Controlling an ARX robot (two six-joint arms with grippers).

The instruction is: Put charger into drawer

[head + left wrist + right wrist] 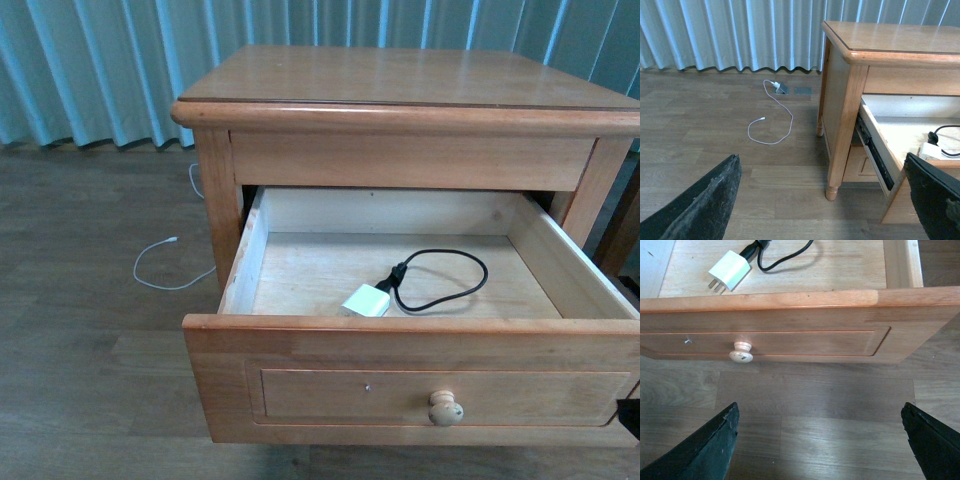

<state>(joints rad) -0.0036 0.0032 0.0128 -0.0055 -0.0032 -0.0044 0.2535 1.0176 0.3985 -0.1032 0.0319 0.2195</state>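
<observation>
The charger [366, 300] lay inside the open drawer [400, 325], on its floor at 6 o'clock, just behind the front panel. Its black cable [445, 283] looped off toward 2 o'clock. The left fingers [710, 200] and right fingers [710, 445] both stood spread wide and empty, the right ones facing the panel and its knob [446, 408]. The placing looked done, so the risk lay in closing. A push to one side of the panel might skew the drawer and jam it. A hard shove could send the plug sliding or jolt the nightstand [400, 80].
</observation>
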